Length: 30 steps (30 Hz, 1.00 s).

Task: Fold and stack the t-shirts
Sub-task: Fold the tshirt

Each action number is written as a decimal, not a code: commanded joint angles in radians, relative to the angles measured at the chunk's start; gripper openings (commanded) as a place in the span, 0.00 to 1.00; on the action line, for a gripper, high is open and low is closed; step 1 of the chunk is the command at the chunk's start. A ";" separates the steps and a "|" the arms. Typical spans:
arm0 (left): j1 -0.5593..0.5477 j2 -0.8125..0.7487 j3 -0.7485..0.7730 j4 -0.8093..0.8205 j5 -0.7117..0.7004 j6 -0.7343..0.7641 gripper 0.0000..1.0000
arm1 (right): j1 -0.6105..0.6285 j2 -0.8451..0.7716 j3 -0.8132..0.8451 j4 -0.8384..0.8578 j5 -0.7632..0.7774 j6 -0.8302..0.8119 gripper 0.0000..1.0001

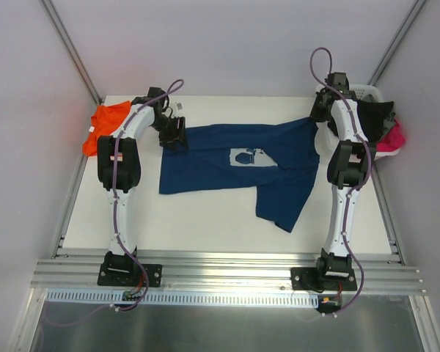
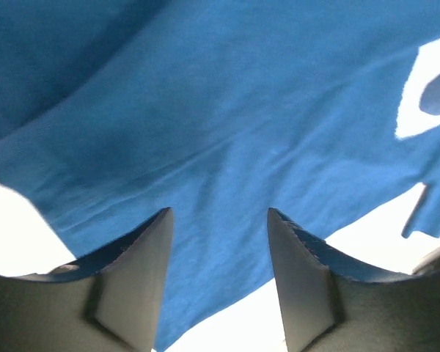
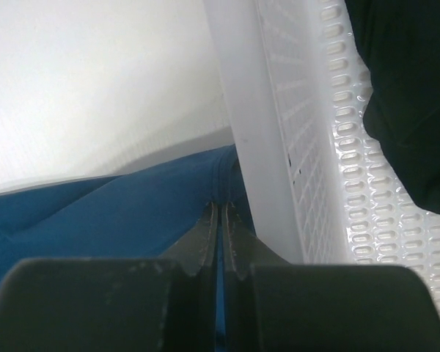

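The navy blue t-shirt (image 1: pixel 227 165) lies spread across the middle of the table, its pale chest print (image 1: pixel 247 156) facing up. The orange t-shirt (image 1: pixel 106 126) lies crumpled at the table's far left edge. My left gripper (image 1: pixel 174 136) is open just above the navy shirt's left end; in the left wrist view (image 2: pixel 218 213) blue cloth (image 2: pixel 227 132) fills the gap between the fingers (image 2: pixel 143 271). My right gripper (image 1: pixel 315 117) is shut on the navy shirt's far right corner; in the right wrist view (image 3: pixel 220 209) a fold of cloth (image 3: pixel 132 213) is pinched between the jaws.
A white perforated basket (image 1: pixel 372 94) stands at the back right corner holding black and pink clothes (image 1: pixel 389 132). Its wall (image 3: pixel 293 147) is right beside my right gripper. Metal frame rails run along the table's sides and front edge.
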 commanded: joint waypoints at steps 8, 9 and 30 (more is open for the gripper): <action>0.039 0.037 0.241 0.013 -0.307 0.070 0.48 | 0.004 -0.003 0.033 0.015 0.011 -0.010 0.01; 0.042 0.060 0.254 0.016 -0.321 0.070 0.46 | 0.004 -0.005 0.030 0.015 0.008 -0.009 0.01; 0.079 0.188 0.355 0.056 -0.274 0.086 0.33 | 0.028 -0.034 -0.013 0.008 -0.002 -0.013 0.01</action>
